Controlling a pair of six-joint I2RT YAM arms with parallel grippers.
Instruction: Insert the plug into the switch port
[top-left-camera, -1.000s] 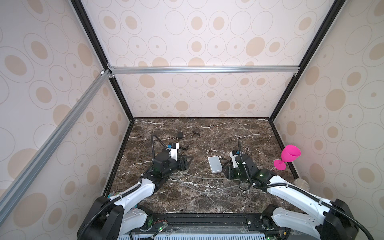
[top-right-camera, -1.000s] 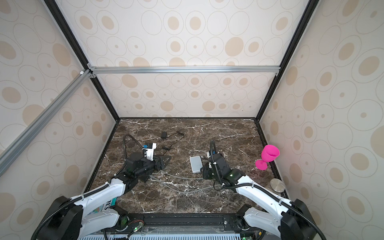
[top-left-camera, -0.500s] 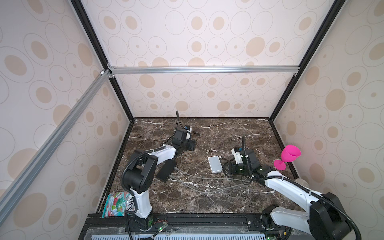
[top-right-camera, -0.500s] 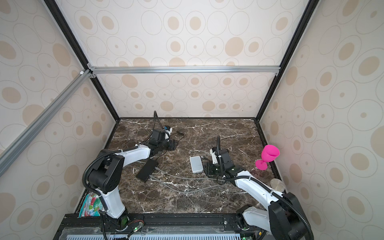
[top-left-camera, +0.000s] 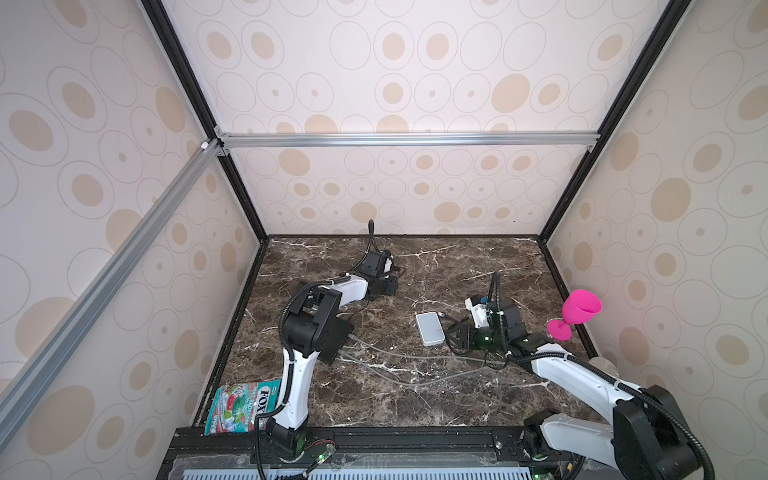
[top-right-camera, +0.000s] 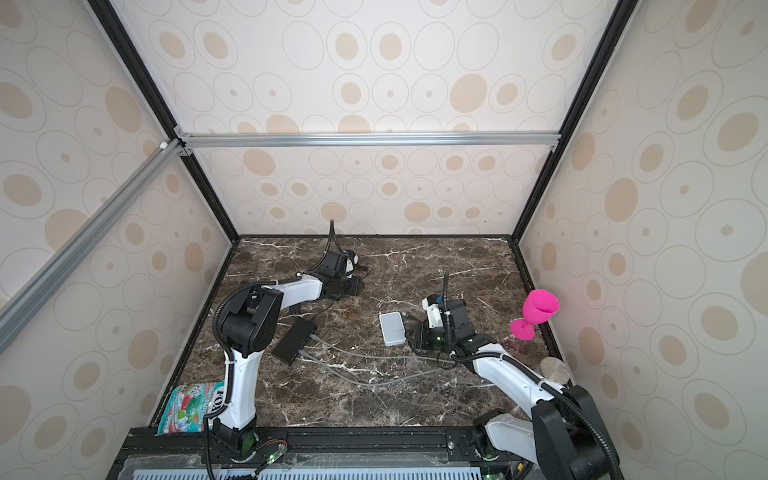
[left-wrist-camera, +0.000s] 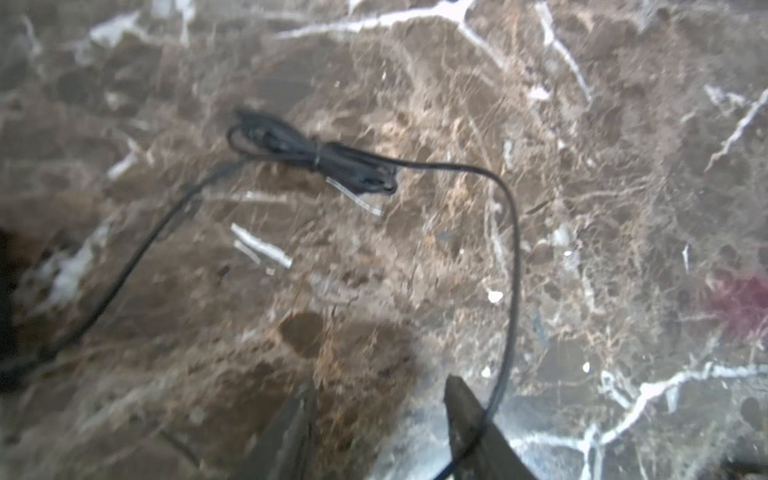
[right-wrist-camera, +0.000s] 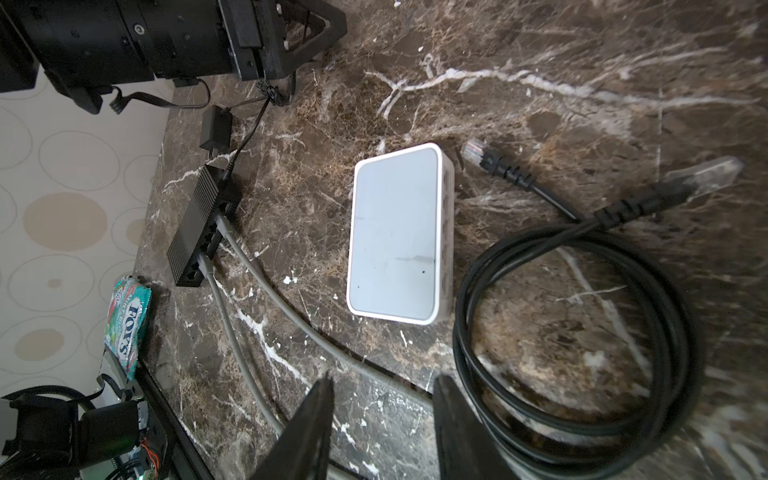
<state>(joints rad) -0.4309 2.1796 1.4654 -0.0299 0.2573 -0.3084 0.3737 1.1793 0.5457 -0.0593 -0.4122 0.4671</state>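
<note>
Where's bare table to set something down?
Free: the front strip of the marble table between the grey cables and front rail, and the back-right corner behind the pink goblet. Crowded: the middle band, with the black switch, white switch and coiled black cable.

On my screen, cream walls (top-left-camera: 395, 62) dotted with beige ovals enclose three sides of a dark brown, white-veined marble tabletop (top-left-camera: 478, 257); black corner posts (top-left-camera: 188, 83) and a silver crossbar (top-left-camera: 407, 139) frame the cell.

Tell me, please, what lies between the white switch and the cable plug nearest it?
Only bare marble: in the right wrist view the plug lies apart from the white switch, off its port side.
</note>
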